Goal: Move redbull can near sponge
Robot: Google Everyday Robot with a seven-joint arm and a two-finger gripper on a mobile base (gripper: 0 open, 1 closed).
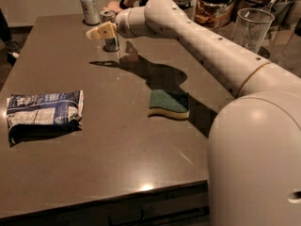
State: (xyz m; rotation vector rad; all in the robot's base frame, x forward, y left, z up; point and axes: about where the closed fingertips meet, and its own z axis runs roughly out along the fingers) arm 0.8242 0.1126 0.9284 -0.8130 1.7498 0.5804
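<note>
The redbull can [112, 43] stands upright at the far side of the dark table, slim and silver-grey with a shiny top. My gripper [100, 32] is right at the can, in front of its upper left side, and hides part of its body. I cannot tell whether it touches the can. The sponge [169, 103], dark green over pale yellow foam, lies flat near the middle of the table, well to the near right of the can.
A shorter whitish can [89, 7] stands behind the redbull can at the far edge. A blue-and-white printed bag [44, 111] lies at the left. A clear glass [251, 28] and jars [214, 6] stand at the far right. A person's hand [114, 6] rests beyond the cans.
</note>
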